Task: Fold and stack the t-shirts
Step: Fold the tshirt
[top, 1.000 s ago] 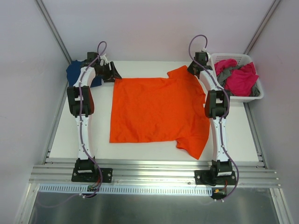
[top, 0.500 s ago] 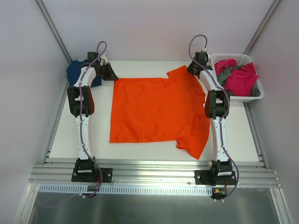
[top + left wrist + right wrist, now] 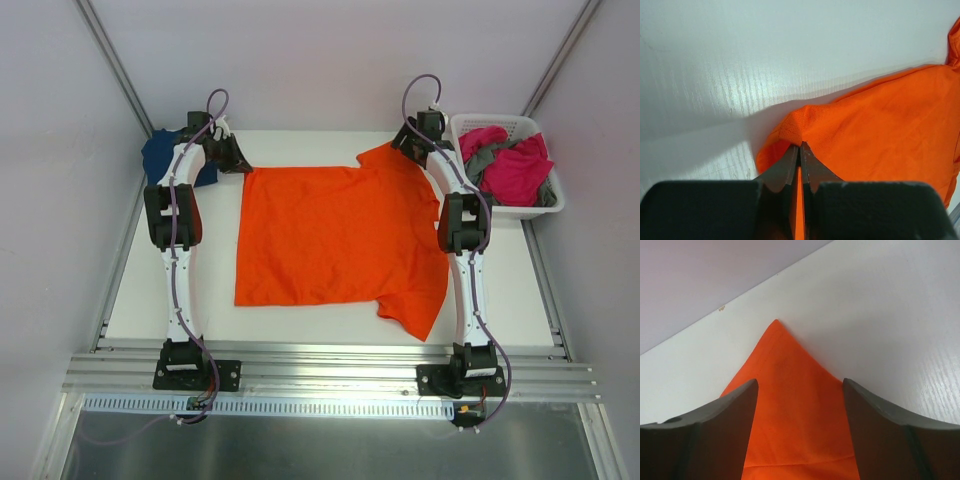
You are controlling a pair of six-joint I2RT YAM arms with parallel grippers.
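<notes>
An orange t-shirt (image 3: 335,235) lies spread across the white table. At its far left corner my left gripper (image 3: 240,163) is shut on a pinch of the orange cloth (image 3: 795,127), which rises in a small peak at the fingertips (image 3: 790,159). My right gripper (image 3: 400,148) hangs open over the far right sleeve tip (image 3: 785,390), its fingers apart on either side of the cloth. A navy t-shirt (image 3: 165,155) lies bunched at the far left. Magenta and grey t-shirts (image 3: 515,165) fill the basket.
A white slotted basket (image 3: 545,205) stands at the far right of the table. The walls of the enclosure close in on the left, back and right. An aluminium rail (image 3: 330,375) runs along the near edge by the arm bases.
My left gripper closed on the shirt's far left corner. My right gripper let go of the sleeve tip and now stands open above it.
</notes>
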